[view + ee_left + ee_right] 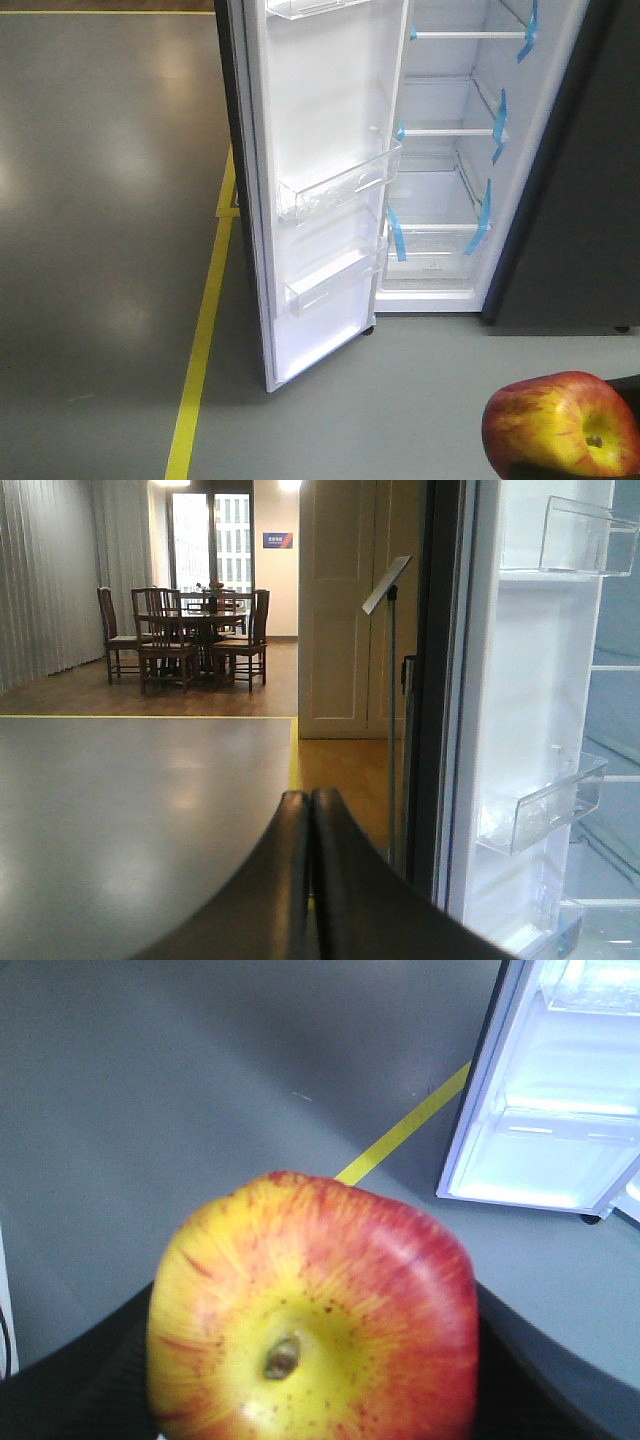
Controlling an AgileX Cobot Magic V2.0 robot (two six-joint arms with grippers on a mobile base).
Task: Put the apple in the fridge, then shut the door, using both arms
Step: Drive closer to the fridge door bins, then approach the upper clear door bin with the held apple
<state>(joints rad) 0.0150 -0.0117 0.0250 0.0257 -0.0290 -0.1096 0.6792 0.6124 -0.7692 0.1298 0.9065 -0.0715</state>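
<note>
- the apple (560, 425) sits low at the right of the front view, out on the floor side of the fridge (450, 150) and well apart from its opening.
- the right gripper (312, 1390) holds the apple, its dark fingers (70, 1390) pressed to both sides, stem dimple facing the wrist camera.
- the left gripper (310, 815) has its two fingers pressed together with nothing between them.
- the door (320, 200) stands swung wide to the left, white inside facing out, clear bins (340, 185) jutting from it; its lower corner reaches furthest onto the floor.
- inside the fridge, glass shelves (450, 130) carry strips of blue tape (397, 240) at their front edges.
- a dark grey panel (580, 200) bounds the opening on the right.
- grey floor (100, 200) spreads open left of the door, crossed by a yellow line (205, 330) that runs near the door's outer edge.
- beyond the left gripper, a sign stand (388, 585) is near the door's edge, with a dining table and chairs (190, 630) far behind.
</note>
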